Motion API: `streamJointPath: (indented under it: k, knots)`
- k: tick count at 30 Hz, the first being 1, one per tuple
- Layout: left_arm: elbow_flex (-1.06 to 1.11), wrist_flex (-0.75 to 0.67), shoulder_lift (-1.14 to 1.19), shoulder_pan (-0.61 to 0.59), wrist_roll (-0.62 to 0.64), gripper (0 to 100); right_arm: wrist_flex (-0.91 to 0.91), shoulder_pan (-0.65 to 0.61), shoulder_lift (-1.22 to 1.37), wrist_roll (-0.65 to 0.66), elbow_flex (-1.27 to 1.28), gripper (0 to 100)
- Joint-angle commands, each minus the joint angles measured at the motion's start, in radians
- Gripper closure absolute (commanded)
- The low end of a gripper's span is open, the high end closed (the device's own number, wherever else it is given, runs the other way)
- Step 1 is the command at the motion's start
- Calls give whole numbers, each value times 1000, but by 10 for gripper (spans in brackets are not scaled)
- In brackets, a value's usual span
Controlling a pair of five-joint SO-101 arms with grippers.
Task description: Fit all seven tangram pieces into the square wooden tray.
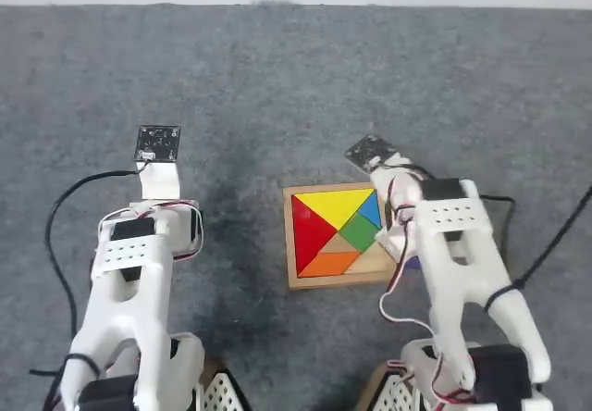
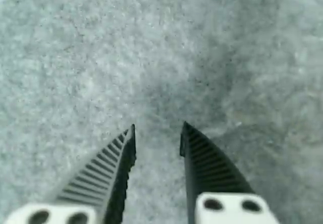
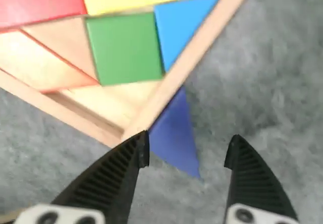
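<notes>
Dark-blue triangle next: lower the part-open right gripper over it, lying between the fingers and touching the tray rim outside, pinch, lift into the bare gap; keep the parted left gripper clear.

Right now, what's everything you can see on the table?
Tray: 1, wooden, on the carpet by the right arm.
Pieces in tray: 6; red triangle, yellow triangle, light blue triangle, green square, tan triangle, orange piece.
Loose triangle: 1, dark blue, on the carpet beside the tray's rim.
Carpet: 1, grey, under everything.
Left gripper: 1, black fingers, open over bare carpet.
Right gripper: 1, black fingers, open over the loose triangle.
</notes>
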Motion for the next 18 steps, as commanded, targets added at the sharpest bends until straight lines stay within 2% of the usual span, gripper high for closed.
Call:
streamJointPath:
  k: [1,12,18]
  knots:
    - [-31,-25,2,3,-9,855,-39,-22,-4,-28,11,738]
    - [-30,-25,2,3,-9,855,-108,87,-2,21,100,738]
    - [-28,-25,2,3,-9,855,-170,82,56,15,127,738]
